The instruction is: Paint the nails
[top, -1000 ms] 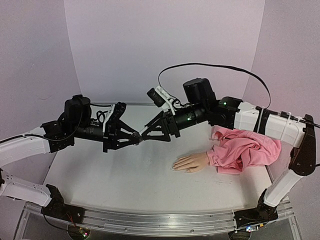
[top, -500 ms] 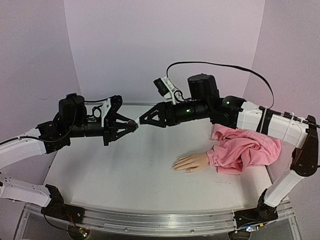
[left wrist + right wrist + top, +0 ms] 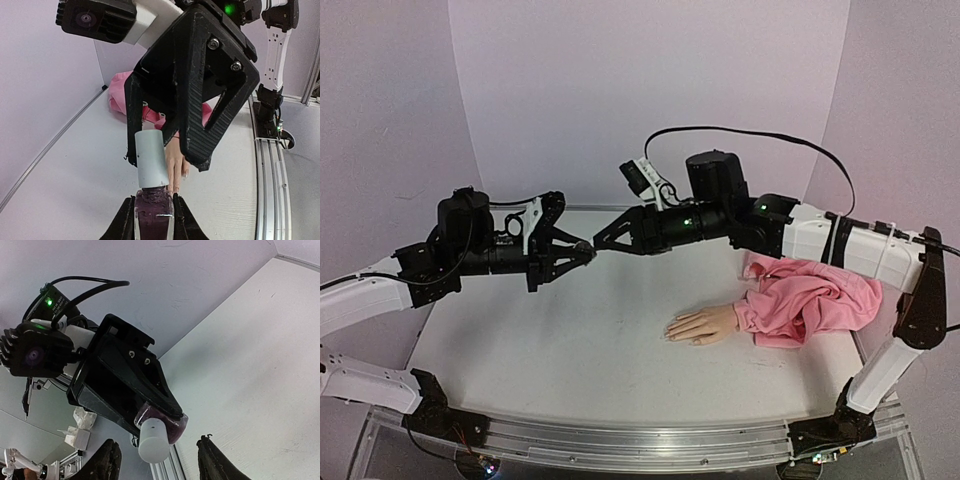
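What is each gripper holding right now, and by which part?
The left gripper is shut on the nail polish bottle, on its glass body, below the white cap. The right gripper holds nothing; its open jaws straddle the cap.

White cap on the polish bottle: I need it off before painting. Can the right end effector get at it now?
Probably yes: the left end effector holds the bottle, its cap bare between the right end effector's open fingers.

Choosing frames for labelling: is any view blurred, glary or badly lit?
Top external: soft even light, faint shadows on the table, sharp. Left wrist: polish bottle crisp, mannequin hand behind slightly soft. Right wrist: its own fingertips dark and blurred at the bottom edge; no glare.
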Motion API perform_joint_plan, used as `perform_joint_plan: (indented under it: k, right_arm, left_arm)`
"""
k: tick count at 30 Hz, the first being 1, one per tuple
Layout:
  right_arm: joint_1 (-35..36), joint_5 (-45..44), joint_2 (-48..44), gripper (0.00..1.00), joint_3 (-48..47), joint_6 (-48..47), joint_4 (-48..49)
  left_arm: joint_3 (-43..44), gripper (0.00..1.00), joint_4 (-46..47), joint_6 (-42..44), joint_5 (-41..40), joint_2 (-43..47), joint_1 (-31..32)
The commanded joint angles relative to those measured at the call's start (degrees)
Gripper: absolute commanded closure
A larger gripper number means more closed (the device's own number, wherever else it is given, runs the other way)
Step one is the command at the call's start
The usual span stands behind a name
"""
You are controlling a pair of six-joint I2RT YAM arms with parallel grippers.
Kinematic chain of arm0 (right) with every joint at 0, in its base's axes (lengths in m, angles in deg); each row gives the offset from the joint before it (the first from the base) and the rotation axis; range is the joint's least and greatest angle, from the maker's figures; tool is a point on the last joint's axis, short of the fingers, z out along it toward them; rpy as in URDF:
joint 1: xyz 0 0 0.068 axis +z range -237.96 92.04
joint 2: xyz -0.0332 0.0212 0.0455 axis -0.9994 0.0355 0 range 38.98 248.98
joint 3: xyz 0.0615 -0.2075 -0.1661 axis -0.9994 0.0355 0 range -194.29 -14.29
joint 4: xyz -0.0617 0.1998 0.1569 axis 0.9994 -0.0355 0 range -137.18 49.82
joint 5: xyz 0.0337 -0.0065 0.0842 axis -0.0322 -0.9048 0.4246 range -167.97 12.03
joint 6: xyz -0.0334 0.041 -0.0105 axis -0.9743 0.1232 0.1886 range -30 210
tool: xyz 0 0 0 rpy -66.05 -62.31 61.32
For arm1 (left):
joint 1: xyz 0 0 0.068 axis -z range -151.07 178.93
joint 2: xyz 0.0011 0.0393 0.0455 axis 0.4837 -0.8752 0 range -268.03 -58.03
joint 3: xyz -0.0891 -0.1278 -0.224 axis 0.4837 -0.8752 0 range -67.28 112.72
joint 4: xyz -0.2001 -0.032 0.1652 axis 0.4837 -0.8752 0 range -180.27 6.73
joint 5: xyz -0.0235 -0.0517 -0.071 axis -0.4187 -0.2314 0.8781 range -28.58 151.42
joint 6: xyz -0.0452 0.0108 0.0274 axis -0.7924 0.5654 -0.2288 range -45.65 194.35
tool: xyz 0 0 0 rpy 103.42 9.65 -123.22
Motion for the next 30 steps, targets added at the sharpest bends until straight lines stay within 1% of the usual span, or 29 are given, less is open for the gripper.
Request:
perform_joint_plan:
  k: [1,6,9,17,24,28,30]
  right_arm:
    - [-0.18,2.0,0.64,0.46,-3.48,0.31,4.15]
    - [-0.21,2.54,1.46,0.53,-4.28,0.33,4.24]
    - [-0.16,2.93,1.79,0.59,-4.64,0.38,4.28]
    - [-0.16,2.99,1.73,0.68,-4.03,0.28,4.37]
    - [-0.16,2.6,1.17,0.86,-4.24,-0.23,4.46]
    - [-0.15,2.28,0.38,0.98,-3.91,-0.57,4.37]
    - [-0.22,0.59,-0.83,1.0,-2.92,-1.0,4.37]
  left_arm:
    - [0.29,1.0,3.21,1.01,1.01,0.51,0.12]
    - [0.31,1.0,3.23,0.98,1.33,0.51,0.12]
    - [0.3,1.0,3.26,0.95,1.42,0.51,0.12]
    - [0.25,1.0,3.21,1.07,1.54,0.69,0.12]
    - [0.18,1.0,3.26,1.07,1.38,0.72,0.12]
    - [0.22,1.0,3.28,1.11,0.67,0.61,0.17]
    - [0.29,1.0,3.21,0.81,-0.53,0.45,0.13]
